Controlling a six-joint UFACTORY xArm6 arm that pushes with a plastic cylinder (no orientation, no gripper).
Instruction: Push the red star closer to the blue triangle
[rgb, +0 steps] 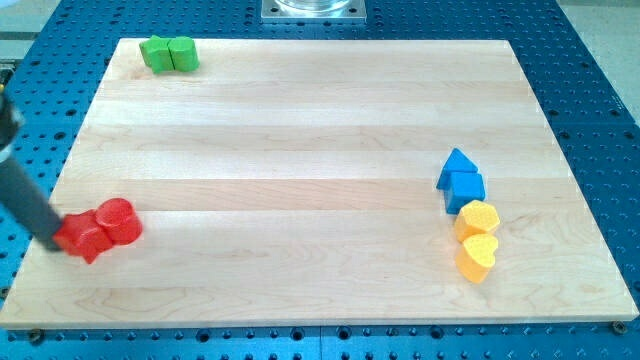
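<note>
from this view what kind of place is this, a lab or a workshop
Most likely a robotics lab bench: a wooden board lies on a blue perforated table, with small coloured blocks such as the red star and blue triangle, and my tip beside the star.

Bright, even overhead light covers the bench (320, 120), with a faint sheen on the pale wood toward 12 o'clock. Shadows are short and soft, hugging each block's base. The dark rod (25, 200) at 9 o'clock is motion-blurred and soft-edged. Elsewhere focus is sharp; edge distortion is slight.
</note>
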